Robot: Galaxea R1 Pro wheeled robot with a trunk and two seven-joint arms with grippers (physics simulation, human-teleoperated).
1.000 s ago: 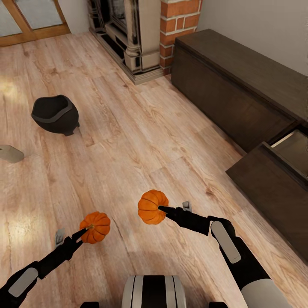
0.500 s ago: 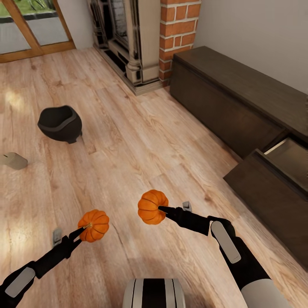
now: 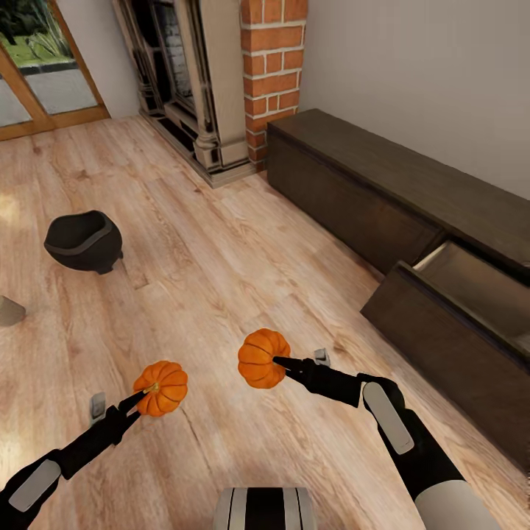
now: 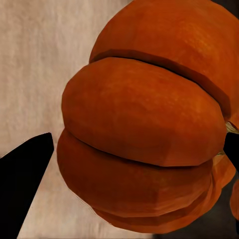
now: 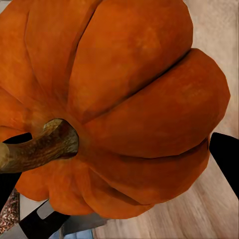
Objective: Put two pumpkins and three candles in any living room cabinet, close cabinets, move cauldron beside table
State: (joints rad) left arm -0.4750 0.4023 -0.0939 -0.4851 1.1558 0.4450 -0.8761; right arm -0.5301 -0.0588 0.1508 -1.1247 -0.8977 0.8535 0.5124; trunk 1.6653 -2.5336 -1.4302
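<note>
Jaws of the left gripper (image 3: 141,398) are pinching the left pumpkin (image 3: 161,388) by its stem side, holding it above the wooden floor (image 3: 221,250). Cauldron (image 3: 82,241) is sitting on the floor, far left. Right gripper (image 3: 280,361) is clamping the right pumpkin (image 3: 263,357) at its stem. Cabinet (image 3: 383,199) is standing along the wall at right, its near drawer (image 3: 456,324) hanging open.

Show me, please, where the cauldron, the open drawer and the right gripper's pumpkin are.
cauldron (image 3: 81,242), head view, on its black side wall.
open drawer (image 3: 442,344), head view, on its dark front panel.
right gripper's pumpkin (image 3: 259,358), head view, on its orange ribbed body.
</note>
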